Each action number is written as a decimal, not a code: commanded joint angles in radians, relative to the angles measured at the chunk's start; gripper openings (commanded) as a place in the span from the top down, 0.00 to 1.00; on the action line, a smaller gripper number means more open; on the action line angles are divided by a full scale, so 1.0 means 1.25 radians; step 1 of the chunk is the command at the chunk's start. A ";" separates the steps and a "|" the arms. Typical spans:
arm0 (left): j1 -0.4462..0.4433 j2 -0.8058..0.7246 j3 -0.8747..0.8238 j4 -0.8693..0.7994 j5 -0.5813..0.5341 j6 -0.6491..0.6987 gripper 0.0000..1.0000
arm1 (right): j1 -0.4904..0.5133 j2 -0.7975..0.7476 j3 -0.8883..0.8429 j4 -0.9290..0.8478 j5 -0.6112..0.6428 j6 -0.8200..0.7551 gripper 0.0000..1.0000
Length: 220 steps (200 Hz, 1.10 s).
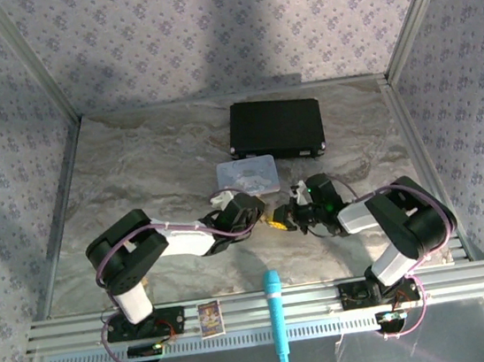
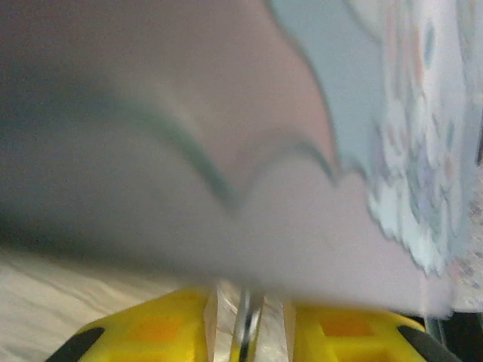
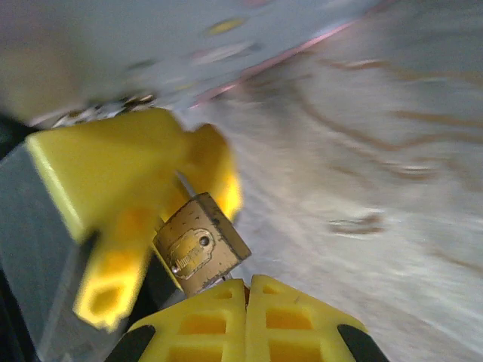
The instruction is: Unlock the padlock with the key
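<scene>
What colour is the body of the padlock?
Brass-gold, with dark speckling. The padlock shows best in the right wrist view.

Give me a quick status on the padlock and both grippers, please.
Left gripper partly open around the padlock's shackle. Right gripper shut just under the padlock; key not discernible. Pastel tin close beyond both grippers.

padlock (image 3: 202,245) shackle: mostly hidden by yellow fingers (image 3: 113,173) | tin (image 2: 423,151): blurred, cut off
</scene>
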 commanded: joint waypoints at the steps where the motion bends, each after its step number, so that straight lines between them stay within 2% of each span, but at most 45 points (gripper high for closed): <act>1: -0.035 0.007 -0.011 0.011 0.114 -0.035 0.69 | 0.013 -0.027 0.022 0.118 -0.016 0.013 1.00; 21: -0.037 0.000 -0.024 0.041 0.109 -0.023 0.68 | 0.009 -0.027 0.018 0.118 -0.013 0.015 1.00; 43: -0.037 -0.006 -0.026 0.018 0.102 -0.032 0.74 | 0.001 -0.025 0.018 0.105 -0.012 0.005 1.00; 62: -0.036 -0.004 -0.031 0.020 0.100 -0.037 0.73 | -0.008 -0.024 0.012 0.094 -0.009 -0.002 1.00; 74: -0.036 -0.006 -0.038 0.036 0.096 -0.038 0.69 | -0.014 -0.024 0.007 0.092 -0.010 -0.005 1.00; 91: -0.028 -0.009 -0.042 0.049 0.095 -0.033 0.56 | -0.020 -0.022 0.002 0.083 -0.008 -0.012 1.00; 124: -0.008 -0.023 -0.056 0.050 0.089 -0.030 0.50 | -0.031 -0.014 -0.011 0.085 -0.008 -0.018 1.00; 136: -0.006 -0.034 -0.065 0.049 0.070 -0.024 0.43 | -0.035 -0.009 -0.017 0.087 -0.011 -0.022 1.00; 143: -0.006 -0.041 -0.070 0.050 0.057 -0.021 0.42 | -0.035 -0.007 -0.017 0.085 -0.012 -0.024 1.00; 161: -0.004 -0.054 -0.085 0.068 0.024 -0.016 0.43 | -0.035 0.005 -0.018 0.096 -0.015 -0.022 1.00; 173: 0.001 -0.058 -0.094 0.079 0.003 -0.013 0.50 | -0.034 0.014 -0.021 0.111 -0.014 -0.015 1.00; 208: 0.015 -0.037 -0.110 0.210 0.012 0.019 0.61 | -0.028 0.026 -0.010 0.118 -0.018 -0.014 1.00; 220: 0.019 -0.032 -0.108 0.222 0.018 0.025 0.62 | -0.028 0.027 -0.011 0.118 -0.018 -0.013 1.00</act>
